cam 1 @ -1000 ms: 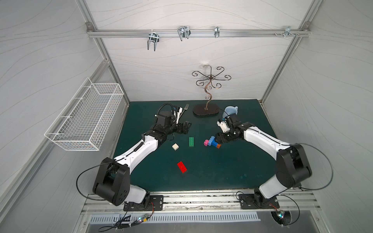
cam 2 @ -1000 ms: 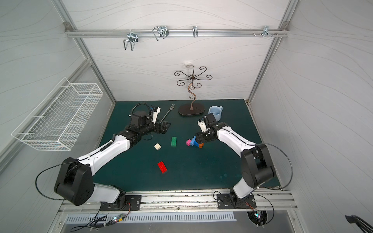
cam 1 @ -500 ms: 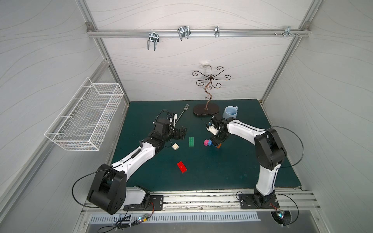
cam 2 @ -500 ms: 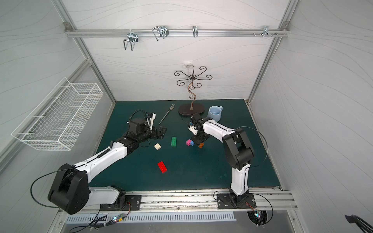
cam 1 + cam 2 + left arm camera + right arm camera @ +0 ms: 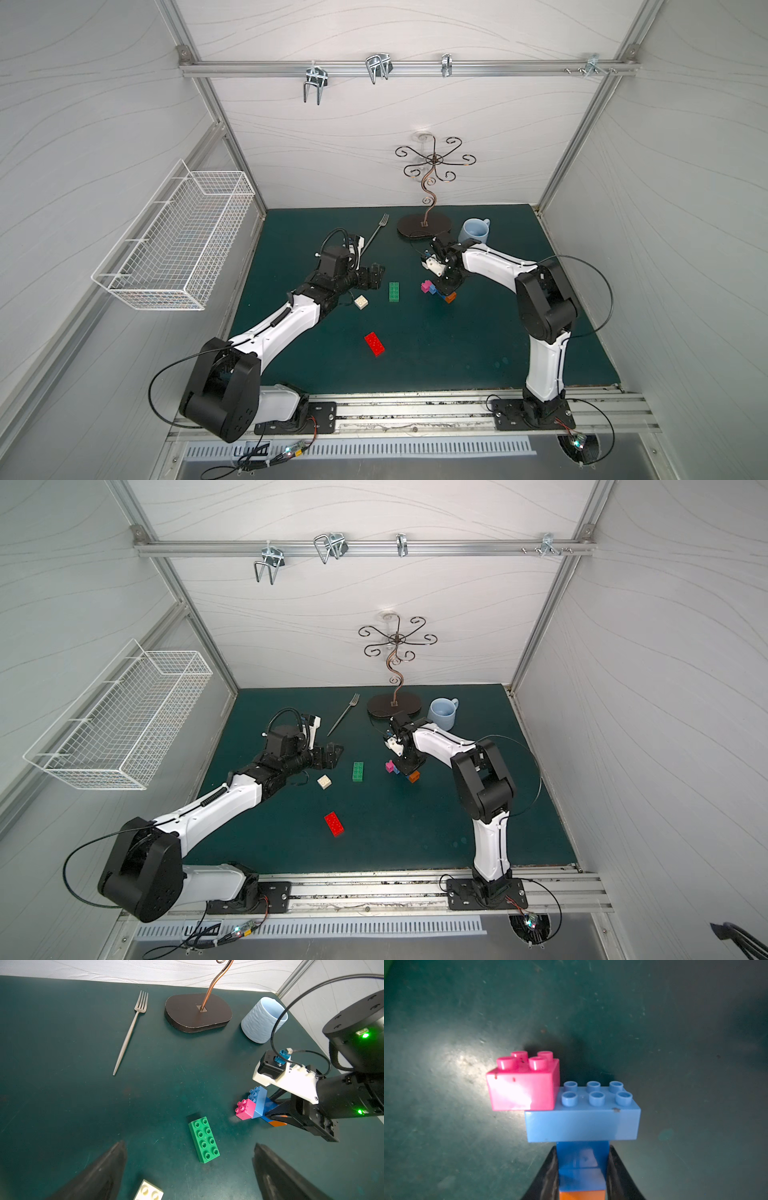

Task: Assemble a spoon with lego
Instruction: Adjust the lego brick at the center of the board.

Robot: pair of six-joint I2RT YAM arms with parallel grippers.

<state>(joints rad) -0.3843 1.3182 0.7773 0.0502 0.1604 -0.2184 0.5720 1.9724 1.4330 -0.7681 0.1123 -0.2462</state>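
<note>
Since before, our right gripper has shut on the spoon, just right of the green brick; its orange end is cut off up close. Our left gripper stays wide open.

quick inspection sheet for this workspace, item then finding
surface: dark green mat, lightly speckled
job's things: partial spoon (pink, light blue, blue, orange) gripped; green brick, red brick, cream brick loose, apart
clutter: fork, blue mug, hook stand at back
end effectors: left end effector open, empty; right end effector shut on partial spoon's blue stem
cables: black loops along both arms
surroundings: wire basket on side wall, hook rail overhead
</note>
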